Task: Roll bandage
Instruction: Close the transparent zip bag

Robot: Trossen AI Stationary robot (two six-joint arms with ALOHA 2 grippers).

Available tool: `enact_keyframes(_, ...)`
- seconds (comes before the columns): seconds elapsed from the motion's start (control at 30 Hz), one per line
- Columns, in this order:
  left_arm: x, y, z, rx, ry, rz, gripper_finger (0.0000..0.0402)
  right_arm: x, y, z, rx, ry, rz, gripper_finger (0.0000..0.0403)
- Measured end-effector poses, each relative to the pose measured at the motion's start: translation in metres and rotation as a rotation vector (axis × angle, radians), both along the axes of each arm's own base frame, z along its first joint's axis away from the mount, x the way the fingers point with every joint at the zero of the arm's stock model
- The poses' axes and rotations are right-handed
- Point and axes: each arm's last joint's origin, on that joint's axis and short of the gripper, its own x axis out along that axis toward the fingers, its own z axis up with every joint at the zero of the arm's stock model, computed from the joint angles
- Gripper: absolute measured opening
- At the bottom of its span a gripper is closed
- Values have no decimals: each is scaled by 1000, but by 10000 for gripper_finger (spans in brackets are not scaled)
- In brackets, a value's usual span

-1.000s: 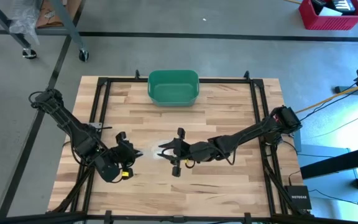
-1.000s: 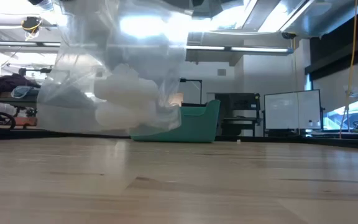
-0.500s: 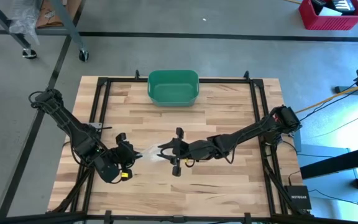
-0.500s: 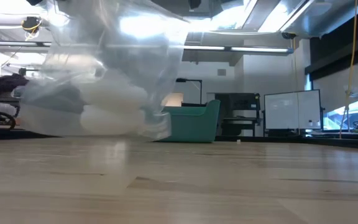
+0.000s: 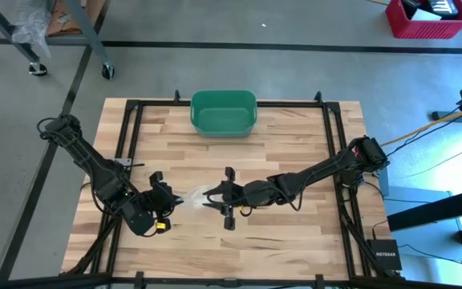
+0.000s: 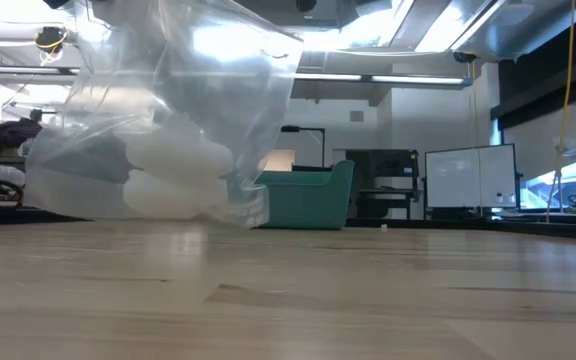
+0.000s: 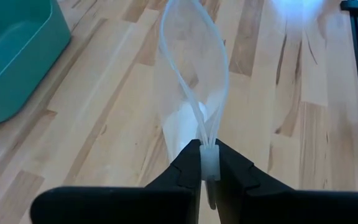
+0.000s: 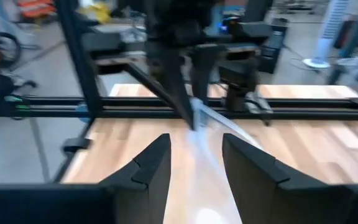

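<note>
Here, clear bag pinched in left claw, right claw just beside.

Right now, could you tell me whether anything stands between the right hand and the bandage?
Yes: the clear plastic bag encloses the white bandage. The left hand pinches the bag's edge, and the open right hand faces its other end.

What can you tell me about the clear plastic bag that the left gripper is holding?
The clear plastic bag is thin, see-through film with white rolled material inside. The left gripper is shut on its bunched edge. In the low view the bag hangs over the wooden table, low near the surface. The right gripper is at its far end with fingers parted; whether it touches the bag is unclear.
</note>
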Motion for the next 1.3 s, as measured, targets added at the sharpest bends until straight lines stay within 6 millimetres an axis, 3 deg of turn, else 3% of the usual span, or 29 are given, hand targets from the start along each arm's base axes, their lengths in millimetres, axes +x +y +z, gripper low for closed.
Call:
enact_keyframes(0.2, 0, 0, 0, 2, 1, -2, 21, 1, -1, 2, 38, -18, 54, 192)
enact_keyframes(0.4, 0, 0, 0, 2, 1, -2, 21, 7, -14, 11, 68, -113, 44, 243)
enact_keyframes(0.8, 0, 0, 0, 10, 2, -8, 21, 22, -39, 23, 106, -240, 168, 228)
enact_keyframes(1.1, 0, 0, 0, 5, 2, -8, 21, 60, -33, 41, -82, 43, 214, 225)
enact_keyframes(1.3, -1, -1, 0, -1, 7, -16, 21, 63, -32, 49, -112, 151, 224, 224)
